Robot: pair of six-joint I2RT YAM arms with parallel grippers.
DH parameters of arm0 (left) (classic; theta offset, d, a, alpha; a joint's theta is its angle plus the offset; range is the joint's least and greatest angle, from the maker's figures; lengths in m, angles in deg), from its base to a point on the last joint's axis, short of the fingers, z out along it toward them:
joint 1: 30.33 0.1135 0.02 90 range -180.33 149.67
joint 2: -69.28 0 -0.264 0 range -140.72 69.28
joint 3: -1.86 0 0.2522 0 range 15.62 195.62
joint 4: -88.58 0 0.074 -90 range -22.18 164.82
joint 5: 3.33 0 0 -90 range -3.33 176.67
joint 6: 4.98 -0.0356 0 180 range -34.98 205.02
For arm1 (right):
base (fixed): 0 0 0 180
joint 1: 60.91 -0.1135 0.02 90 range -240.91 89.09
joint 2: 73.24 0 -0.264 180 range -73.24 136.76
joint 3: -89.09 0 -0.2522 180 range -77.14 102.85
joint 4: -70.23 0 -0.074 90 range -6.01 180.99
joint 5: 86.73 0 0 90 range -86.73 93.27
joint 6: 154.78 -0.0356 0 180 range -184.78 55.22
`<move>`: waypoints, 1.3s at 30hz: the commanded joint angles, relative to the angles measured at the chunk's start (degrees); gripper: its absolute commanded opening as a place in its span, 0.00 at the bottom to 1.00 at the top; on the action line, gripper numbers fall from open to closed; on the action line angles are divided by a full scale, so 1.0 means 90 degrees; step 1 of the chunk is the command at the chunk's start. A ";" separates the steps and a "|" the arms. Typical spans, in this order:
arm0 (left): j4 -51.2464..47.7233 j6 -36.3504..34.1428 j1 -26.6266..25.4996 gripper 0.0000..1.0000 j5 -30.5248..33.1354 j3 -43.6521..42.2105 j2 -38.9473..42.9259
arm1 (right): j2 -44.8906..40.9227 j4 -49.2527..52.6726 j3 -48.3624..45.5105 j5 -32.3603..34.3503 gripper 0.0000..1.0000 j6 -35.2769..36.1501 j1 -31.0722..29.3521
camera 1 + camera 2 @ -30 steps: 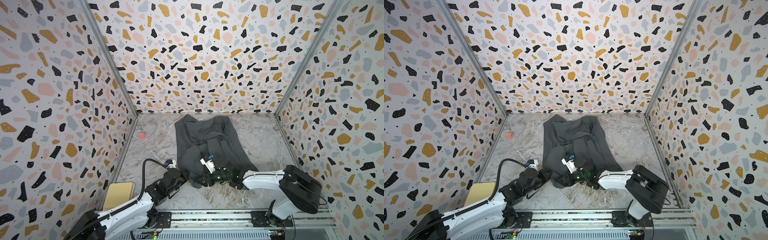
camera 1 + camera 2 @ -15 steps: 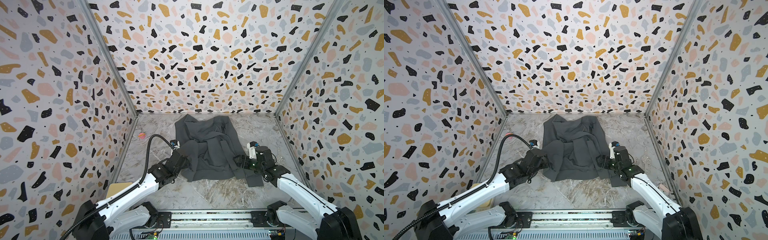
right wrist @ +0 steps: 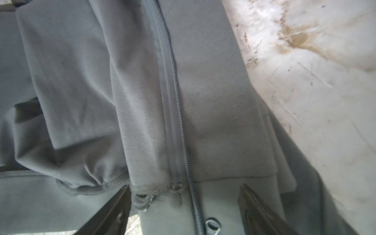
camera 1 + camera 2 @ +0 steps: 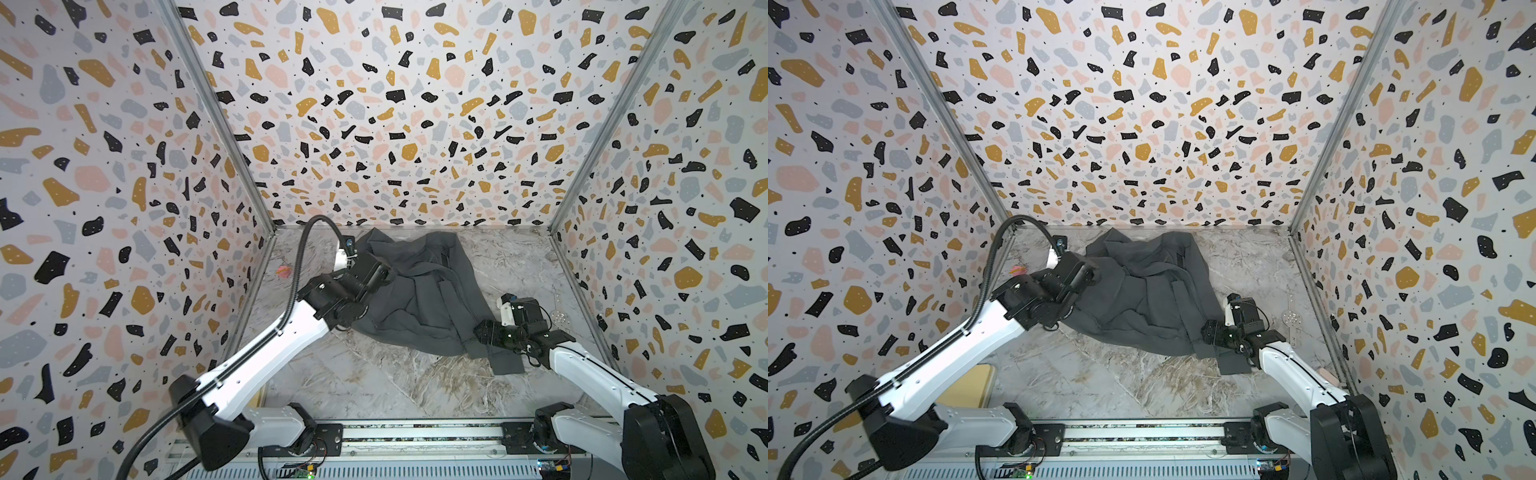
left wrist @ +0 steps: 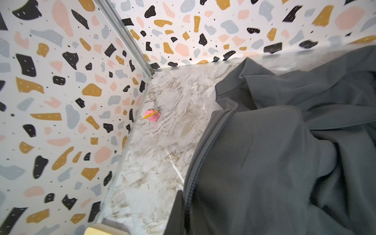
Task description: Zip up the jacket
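In both top views the dark charcoal-grey soft fabric jacket [image 4: 419, 299] [image 4: 1142, 299] lies crumpled on the grey marbled table [image 4: 374, 382]. It lies between the left claw [image 4: 380, 270] and the right claw [image 4: 484, 332]. In the left wrist view its zip [image 5: 195, 183] runs toward the shut left claw, which seems to pinch it, though the fingertips are hidden. In the right wrist view the right claw [image 3: 184, 186] gapes wide, with one black finger [image 3: 114, 211] on either side of the zip's end.

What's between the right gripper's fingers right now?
In the right wrist view, the jacket: its zipper teeth and a frayed hem lie between the open right gripper's fingers, unclamped.
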 commanded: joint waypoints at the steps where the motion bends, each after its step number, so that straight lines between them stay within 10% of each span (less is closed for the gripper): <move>1: -0.0433 -0.0273 -0.0422 0.00 0.0000 0.0013 -0.0780 | -0.0203 0.0139 0.0083 0.0064 0.84 0.0144 0.0028; 7: 0.0459 0.0043 -0.1681 0.01 -0.1376 -0.0043 -0.2202 | -0.0628 0.0212 -0.0110 -0.0166 0.84 0.0029 0.0033; 11: 0.1013 0.0122 -0.1969 0.68 -0.1951 -0.0148 -0.2306 | -0.0779 0.0265 -0.0126 -0.0259 0.84 0.0011 0.0029; 14: 0.1445 0.0212 -0.1964 0.83 -0.2064 -0.0518 -0.1834 | -0.0962 0.0192 -0.0160 -0.0215 0.83 0.0016 0.0028; 27: 0.3254 0.1247 -0.1139 0.91 -0.2462 -0.3091 0.1374 | -0.0341 0.0107 0.0443 -0.0751 0.73 0.0432 -0.0316; 39: 0.2912 0.3532 -0.0694 0.88 -0.0971 -0.5274 0.4814 | 0.1832 0.1336 0.3320 0.1684 0.83 0.0634 -0.3827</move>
